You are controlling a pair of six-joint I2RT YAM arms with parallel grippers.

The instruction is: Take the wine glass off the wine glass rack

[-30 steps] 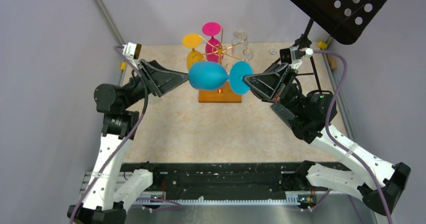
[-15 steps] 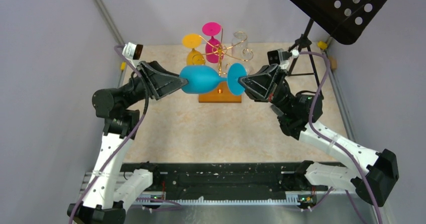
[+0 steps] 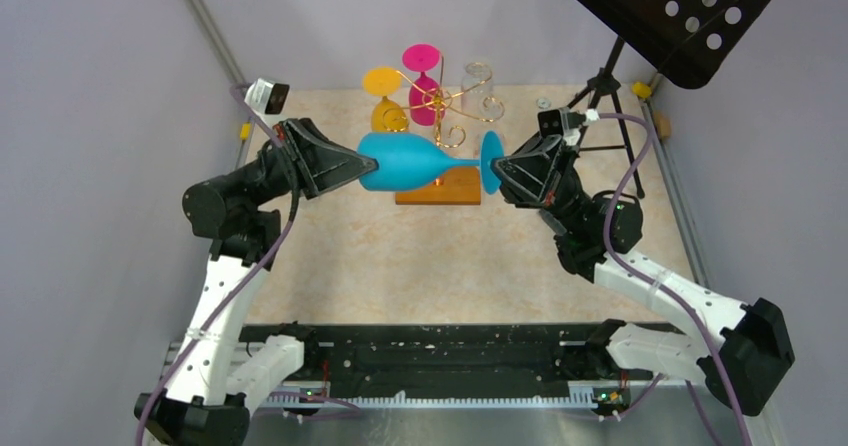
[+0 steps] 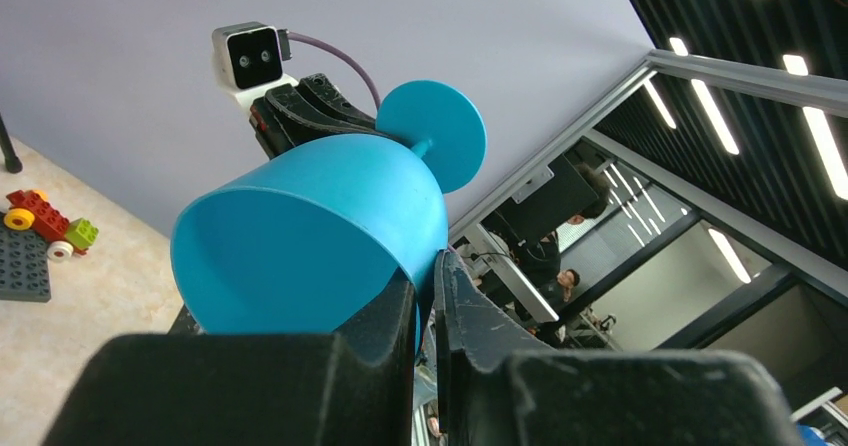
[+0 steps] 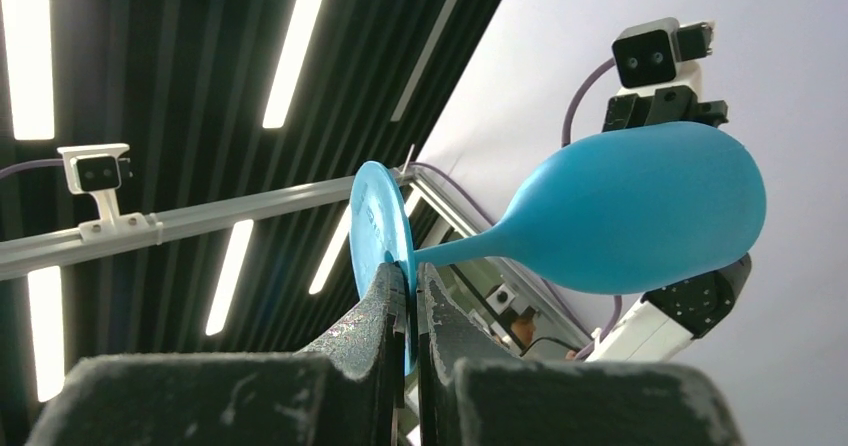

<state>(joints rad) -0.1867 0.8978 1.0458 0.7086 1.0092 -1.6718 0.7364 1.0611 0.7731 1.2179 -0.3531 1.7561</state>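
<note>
A blue wine glass (image 3: 405, 161) hangs level in the air in front of the gold wire wine glass rack (image 3: 447, 109), above the rack's orange wooden base (image 3: 440, 192). My left gripper (image 3: 358, 166) is shut on the rim of the bowl, one finger inside and one outside. In the left wrist view the blue wine glass (image 4: 320, 226) fills the space just above my left gripper (image 4: 430, 271). My right gripper (image 3: 497, 166) is shut on the glass's flat foot. In the right wrist view my right gripper (image 5: 412, 276) pinches the foot (image 5: 378, 221) edge-on.
On the rack hang a yellow glass (image 3: 385, 101), a magenta glass (image 3: 424, 78) and a clear glass (image 3: 478, 81). A black music stand (image 3: 665, 11) on a tripod stands at the back right. Purple walls close in both sides of the table.
My left gripper has closed on the bowl's rim. The glass has turned, so its foot now shows edge-on. The right arm has followed it.
</note>
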